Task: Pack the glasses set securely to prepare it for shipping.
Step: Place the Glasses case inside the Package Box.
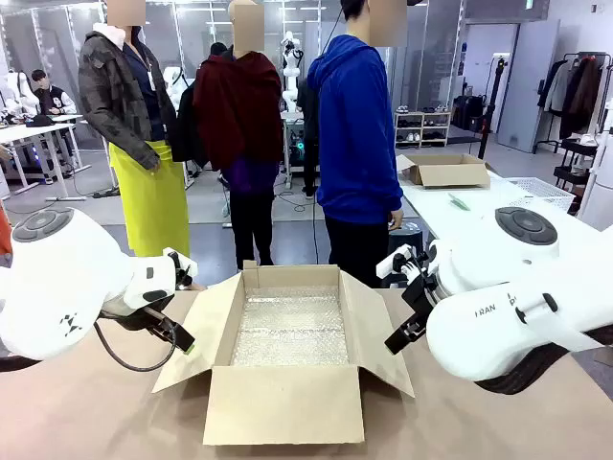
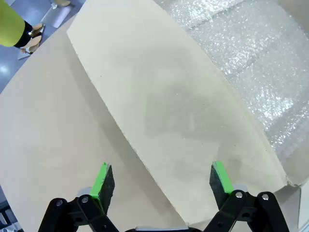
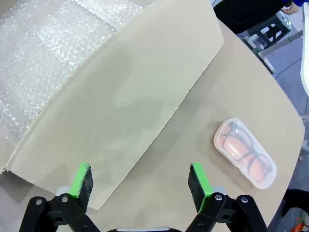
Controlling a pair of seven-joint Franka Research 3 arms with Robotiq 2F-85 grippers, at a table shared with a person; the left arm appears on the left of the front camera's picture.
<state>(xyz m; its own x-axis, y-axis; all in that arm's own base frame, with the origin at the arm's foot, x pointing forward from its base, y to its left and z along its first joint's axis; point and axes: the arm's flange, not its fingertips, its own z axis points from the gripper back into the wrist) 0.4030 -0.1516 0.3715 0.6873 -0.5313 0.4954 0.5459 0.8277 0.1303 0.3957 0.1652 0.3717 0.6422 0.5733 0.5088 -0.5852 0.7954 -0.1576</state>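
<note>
Both grippers have their fingers spread apart, nothing held. Left gripper (image 2: 161, 176) hovers over the left flap (image 2: 169, 111) of the open brown cardboard box (image 1: 287, 402), with the clear bubble-wrap lining (image 2: 251, 53) ahead and to its right. Right gripper (image 3: 140, 176) straddles the right flap's (image 3: 125, 96) edge. The pale pink rounded glasses case (image 3: 245, 153) lies on the tan table (image 3: 203, 164), just right of the right finger, clear of the flap.

One pale pink glasses case (image 3: 245, 153), translucent, closed, dark-framed glasses inside, lies flat on the tan table (image 3: 193, 145) beside the box flap (image 3: 130, 96).
</note>
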